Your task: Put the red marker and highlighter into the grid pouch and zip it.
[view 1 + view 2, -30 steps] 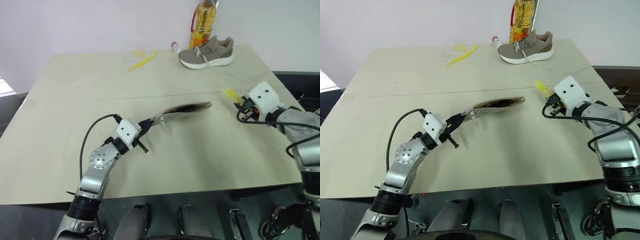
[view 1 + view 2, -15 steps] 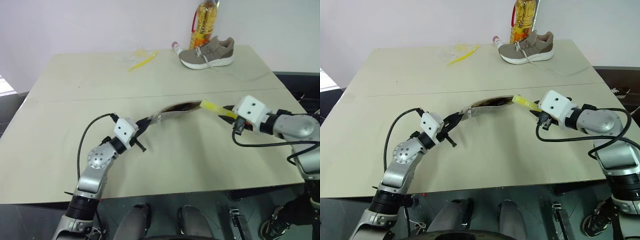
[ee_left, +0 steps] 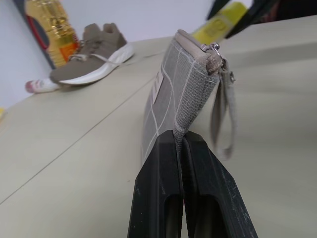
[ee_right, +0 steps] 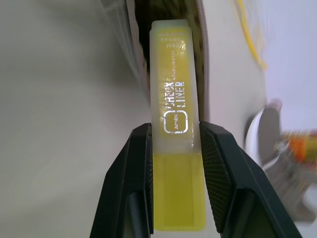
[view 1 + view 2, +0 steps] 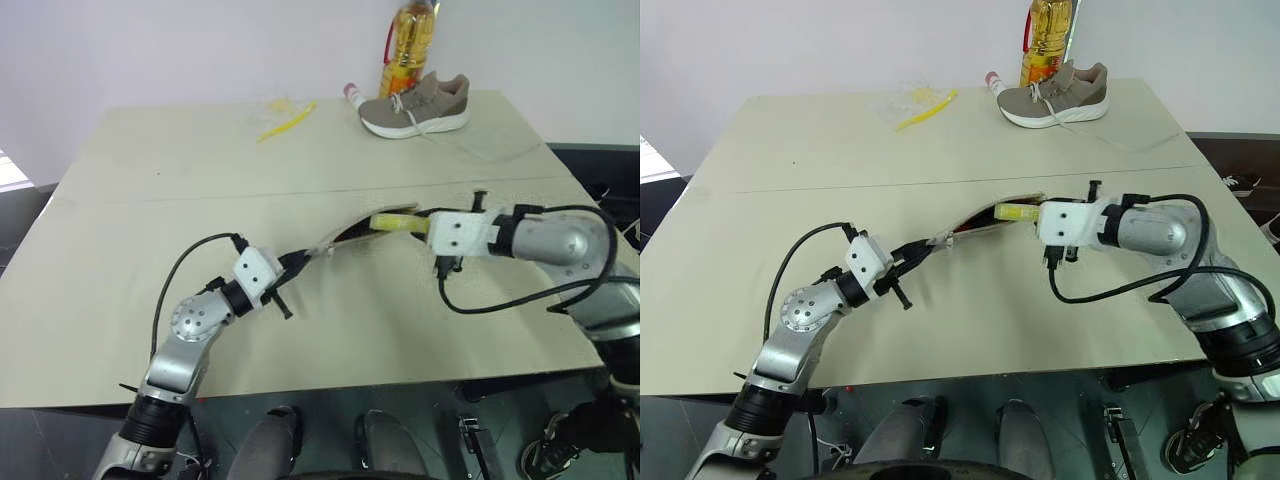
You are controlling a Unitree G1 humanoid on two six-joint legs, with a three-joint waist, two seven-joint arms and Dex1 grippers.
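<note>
At mid-table, the left gripper (image 3: 181,148) has its two black fingers pressed together on one end of the pouch (image 3: 173,84), lifting that end so the grey, white-gridded fabric stands up off the table (image 5: 150,180) with its mouth gaping toward the right arm. The right gripper (image 4: 174,144) is clamped on the highlighter (image 4: 174,99), a finger on each flat side, and the pen's free end points straight at the dark slot of the open zipper. From the head camera the yellow body (image 5: 1018,212) sits right at the pouch's lip, touching or just beside it; whether the tip has crossed inside cannot be told.

Judging from this, the task is near its middle. The highlighter is aligned but not yet dropped in, so it has still to be pushed through the mouth and released. No red marker lies on the table, so it may already be inside the pouch, though the dark opening hides its contents. The zipper is plainly still open; closing it is the last step left.

At the far edge stand a shoe (image 5: 414,103), an oil bottle (image 5: 407,45) and a long thin yellow object (image 5: 284,121), well apart from the work.
</note>
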